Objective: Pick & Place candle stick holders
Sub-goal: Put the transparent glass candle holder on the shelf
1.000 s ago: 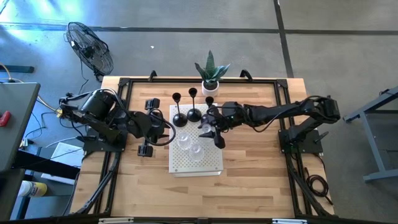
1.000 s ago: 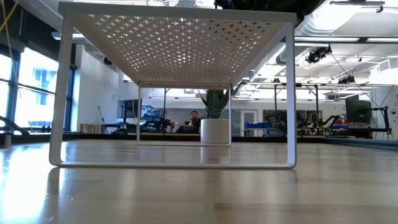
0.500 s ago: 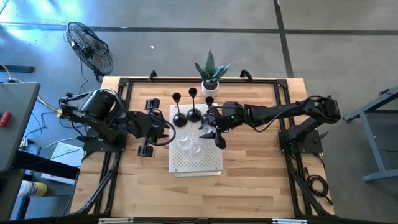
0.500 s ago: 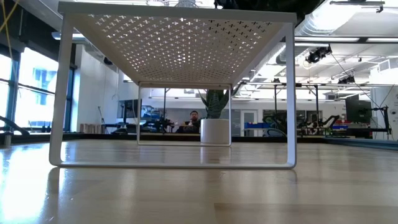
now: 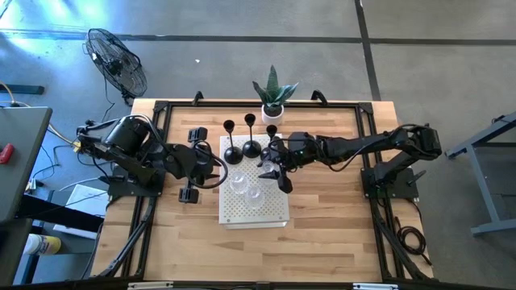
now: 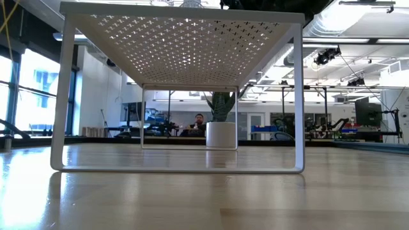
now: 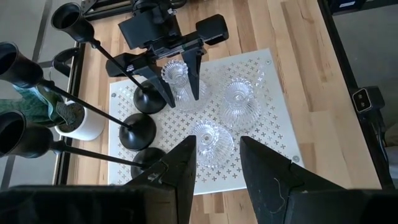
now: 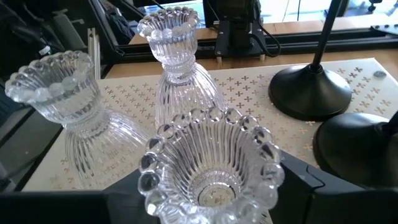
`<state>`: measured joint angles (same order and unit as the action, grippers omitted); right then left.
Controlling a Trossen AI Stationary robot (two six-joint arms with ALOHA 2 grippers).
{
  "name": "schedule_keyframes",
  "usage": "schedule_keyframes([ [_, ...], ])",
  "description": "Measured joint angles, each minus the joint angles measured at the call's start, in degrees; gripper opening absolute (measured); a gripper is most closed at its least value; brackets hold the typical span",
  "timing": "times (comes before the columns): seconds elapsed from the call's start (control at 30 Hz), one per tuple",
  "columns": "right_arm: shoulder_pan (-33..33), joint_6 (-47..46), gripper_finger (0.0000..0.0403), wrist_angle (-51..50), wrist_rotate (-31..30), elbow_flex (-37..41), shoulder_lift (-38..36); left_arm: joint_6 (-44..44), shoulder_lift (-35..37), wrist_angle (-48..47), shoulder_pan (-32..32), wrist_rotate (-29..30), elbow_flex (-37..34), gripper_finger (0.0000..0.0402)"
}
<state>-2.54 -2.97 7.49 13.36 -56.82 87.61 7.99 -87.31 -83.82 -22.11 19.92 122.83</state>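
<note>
Candle stick holders, all six, stand on the white perforated rack (image 5: 242, 213) in the middle of the table (image 5: 322, 217): three black ones (image 7: 137, 134) in a row along the rack's far edge, nearest the potted plant (image 5: 274, 93), and three clear glass ones (image 7: 239, 102) clustered just in front of them. None has left the rack, so I judge the task is at its first pick.

My right pincer (image 7: 182, 98) reaches in from the right and straddles one glass holder (image 8: 211, 168), a finger on either side. It looks released, part open; I can't make out whether the pads touch the glass. The other two glass ones stand close beside it, and a black base sits just off one finger.

My left pincer (image 7: 217, 146) hangs over the rack's left edge, half open with nothing between its fingers. It is waiting.

Next I would need to close the right pincer on the ribbed waist, below the beaded rim, then lift straight up before moving sideways, so as not to knock its neighbours or the thin black stems.

The pot holds only the plant. From table height the rack shows as a raised stand on legs.
</note>
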Motion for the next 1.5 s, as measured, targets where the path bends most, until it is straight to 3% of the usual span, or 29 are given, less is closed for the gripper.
schedule_keyframes([
  [0.6,0.3,-0.6,0.0182,-0.4,0.7,0.0,-0.1,0.0,0.0,-0.1,0.0,0.0,0.0,0.0119],
  [0.8,0.3,0.3,0.022,-1.6,3.4,-0.1,-0.1,0.0,0.0,-0.1,0.0,0.0,0.0,0.0119],
  [1.13,0.3,0.4,0.0285,-1.2,0.5,-0.1,-0.1,0.0,0.0,-0.1,0.0,0.0,0.0,0.0119],
  [1.5,0.3,0.3,0.0307,-1.6,0.5,-0.1,-0.1,0.0,0.0,-0.2,0.0,-0.8,0.0,0.0119],
])
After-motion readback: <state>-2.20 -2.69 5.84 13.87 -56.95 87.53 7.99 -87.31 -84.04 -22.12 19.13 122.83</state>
